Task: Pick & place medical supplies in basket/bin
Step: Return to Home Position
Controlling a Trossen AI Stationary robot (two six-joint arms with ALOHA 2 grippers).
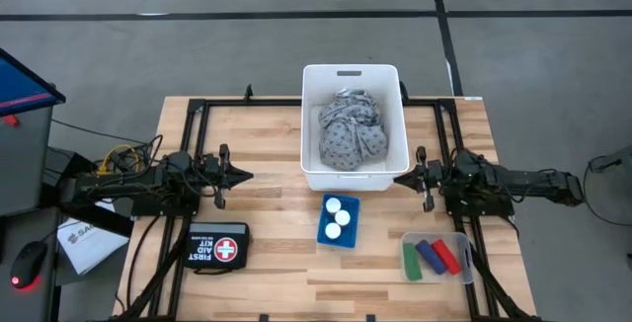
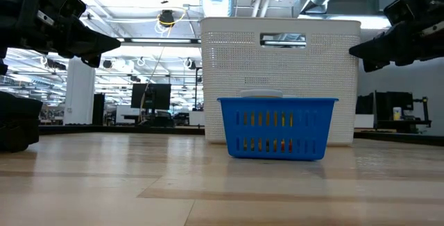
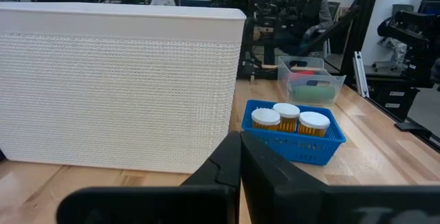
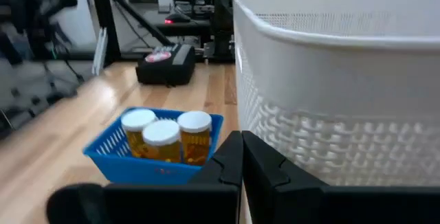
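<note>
A grey patterned cloth [image 1: 351, 129] lies bunched inside the white bin [image 1: 311, 134] at the table's far middle. Three orange pill bottles with white caps [image 1: 339, 216] stand in a small blue basket [image 1: 324, 231] just in front of the bin. Green, blue and red sticks [image 1: 431, 257] lie in a clear tray [image 1: 462, 263] at the near right. My left gripper [image 1: 247, 175] is shut and empty, left of the bin, pointing level toward it. My right gripper [image 1: 399, 177] is shut and empty, right of the bin, pointing level toward it.
A black first aid kit [image 1: 218, 248] lies at the near left of the table. A black frame [image 1: 197, 105] runs around the table's edges. Bare wood shows between the basket and the kit. People [image 3: 313, 11] sit in the room beyond the table.
</note>
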